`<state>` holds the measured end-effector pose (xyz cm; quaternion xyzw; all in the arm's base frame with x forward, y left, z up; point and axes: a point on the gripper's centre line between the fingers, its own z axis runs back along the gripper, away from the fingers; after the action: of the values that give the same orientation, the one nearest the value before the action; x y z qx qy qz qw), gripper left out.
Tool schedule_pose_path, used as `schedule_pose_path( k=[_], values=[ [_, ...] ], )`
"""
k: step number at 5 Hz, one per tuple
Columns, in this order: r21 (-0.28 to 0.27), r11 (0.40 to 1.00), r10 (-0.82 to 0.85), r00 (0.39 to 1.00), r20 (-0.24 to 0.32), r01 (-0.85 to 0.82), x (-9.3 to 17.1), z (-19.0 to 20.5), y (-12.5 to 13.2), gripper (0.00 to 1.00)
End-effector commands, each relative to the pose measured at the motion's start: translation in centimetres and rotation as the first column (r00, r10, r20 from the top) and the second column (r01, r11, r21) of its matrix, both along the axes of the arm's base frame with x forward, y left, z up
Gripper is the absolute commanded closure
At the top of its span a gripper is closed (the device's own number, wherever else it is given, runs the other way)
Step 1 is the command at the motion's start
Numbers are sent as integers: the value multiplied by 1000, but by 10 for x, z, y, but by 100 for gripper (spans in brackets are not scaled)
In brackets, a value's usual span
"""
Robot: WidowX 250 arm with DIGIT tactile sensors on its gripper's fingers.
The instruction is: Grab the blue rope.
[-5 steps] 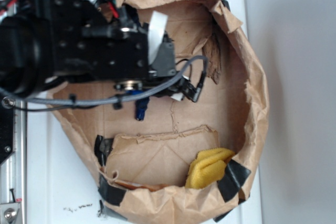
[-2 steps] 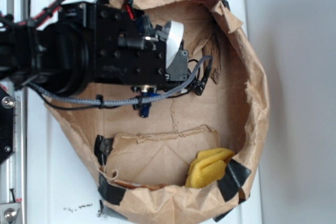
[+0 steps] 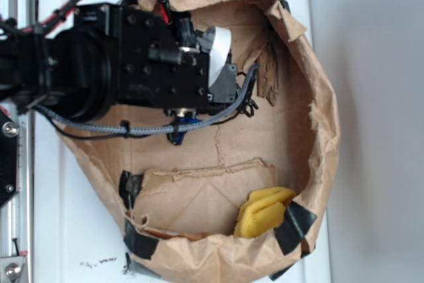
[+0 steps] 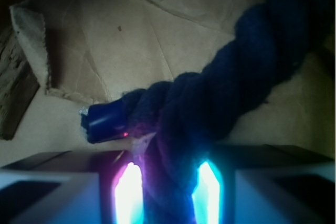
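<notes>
**Rope between the fingers inside a paper bag**

In the wrist view, closest to the lens, the two fingers (image 4: 167,192) glow violet and cyan along their inner edges, set narrow with the blue rope (image 4: 231,87) filling the gap between them. The thick navy twist presses against both lit pads (image 4: 128,195), so the fingers hold the rope. From there it climbs up and to the right, out of the top corner of the picture, while a second strand bends left and ends in a brighter blue sealed tip (image 4: 104,121) just above the left finger. Creased brown paper (image 4: 131,35) lies behind it.

From the exterior view, the black arm (image 3: 132,64) reaches in from the left over the mouth of a torn brown paper bag (image 3: 318,130) patched with black tape. Only a small stretch of blue rope (image 3: 185,124) shows beneath the wrist, crossed by the grey braided cable (image 3: 99,126). A yellow cloth (image 3: 264,211) sits at the bag's lower rim, well apart from the rope. The bag rests on a white surface (image 3: 73,230).
</notes>
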<state>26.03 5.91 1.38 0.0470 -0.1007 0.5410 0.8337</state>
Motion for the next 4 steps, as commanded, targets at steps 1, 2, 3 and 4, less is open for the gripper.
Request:
schedule_pose_path(
  k=[1,2,3,4],
  values=[
    [-45,997,-51,993,106,56,-2,48,2,100],
    [-130,946,-272,946,174,296,-8,97,-27,100],
    [-130,903,-386,905,177,410,-9,147,-47,100],
    [-103,888,-433,890,139,448,-7,164,-59,100]
  ],
)
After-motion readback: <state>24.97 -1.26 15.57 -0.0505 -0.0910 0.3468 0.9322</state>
